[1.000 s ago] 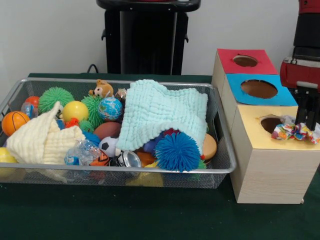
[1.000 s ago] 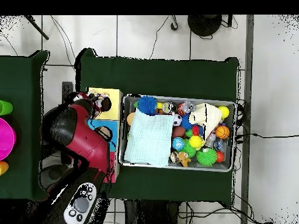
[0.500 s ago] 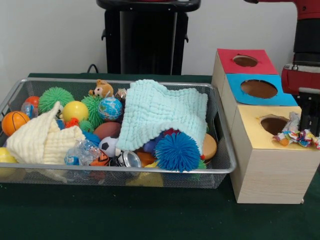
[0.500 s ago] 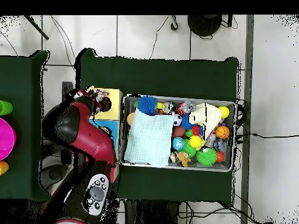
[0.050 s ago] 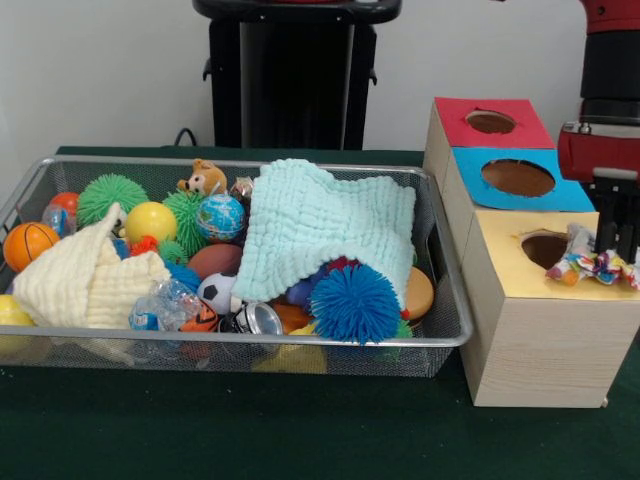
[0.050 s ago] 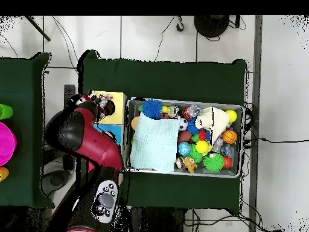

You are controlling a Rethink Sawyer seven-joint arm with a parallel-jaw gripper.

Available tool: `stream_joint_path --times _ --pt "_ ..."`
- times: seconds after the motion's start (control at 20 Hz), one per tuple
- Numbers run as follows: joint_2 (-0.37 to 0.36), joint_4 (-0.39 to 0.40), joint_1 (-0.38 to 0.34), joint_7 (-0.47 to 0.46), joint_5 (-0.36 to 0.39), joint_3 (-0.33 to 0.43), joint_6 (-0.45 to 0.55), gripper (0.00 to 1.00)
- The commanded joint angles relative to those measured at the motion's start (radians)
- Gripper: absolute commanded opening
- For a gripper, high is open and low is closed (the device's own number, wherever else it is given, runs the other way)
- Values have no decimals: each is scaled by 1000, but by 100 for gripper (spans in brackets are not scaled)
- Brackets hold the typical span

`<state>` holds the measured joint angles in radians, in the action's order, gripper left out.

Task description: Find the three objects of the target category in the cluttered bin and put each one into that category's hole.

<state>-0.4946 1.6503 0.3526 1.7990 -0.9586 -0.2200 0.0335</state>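
1. At the right edge of the front view, the red and black arm (image 5: 606,100) comes down over the yellow box (image 5: 540,320); its pincer (image 5: 612,248) is just above the box top.
2. A crinkled, many-coloured wrapper (image 5: 592,262) lies on the yellow top, right of the round hole (image 5: 545,248) and touching the pincer's tips. Whether the pincer is grasping the wrapper or has released it cannot be told.
3. Three boxes stand in a row at the right of the frame: the red box (image 5: 490,120) farthest up, the blue box (image 5: 520,180) in the middle, the yellow one lowest. Each has a round hole in its top.
4. The wire bin (image 5: 230,355) fills the left and centre of the front view on the green worktop (image 5: 250,430).
5. A pale blue cloth (image 5: 320,225) is draped over the right half of the bin; a blue spiky ball (image 5: 353,303) sits at its lower edge, against the bin's lower rim.
6. A cream cloth (image 5: 85,275) lies at the lower left of the bin, with an orange basketball (image 5: 27,243) beside it at the left.
7. In the upper left of the bin are a green spiky ball (image 5: 110,193), a yellow ball (image 5: 151,221), a globe ball (image 5: 221,216) and a small teddy bear (image 5: 205,178).
8. A small soccer ball (image 5: 216,292) and a metal can (image 5: 260,319) lie near the middle of the lower rim.
9. In the overhead view, the arm (image 6: 78,136) covers most of the boxes at centre left; the bin (image 6: 184,101) is just right of them.
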Motion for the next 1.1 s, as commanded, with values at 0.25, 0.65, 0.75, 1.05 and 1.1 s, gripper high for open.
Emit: stream_joint_path --times 0.25,0.65,0.75,1.05,1.1 --pt "-4 148 -62 221 98 165 -39 0" --pt "-18 180 -94 251 142 209 -79 0" --pt "-23 191 -101 253 151 215 -83 0" --pt "-37 215 -124 248 177 229 -90 0" --pt "-39 218 -127 247 181 230 -90 0"
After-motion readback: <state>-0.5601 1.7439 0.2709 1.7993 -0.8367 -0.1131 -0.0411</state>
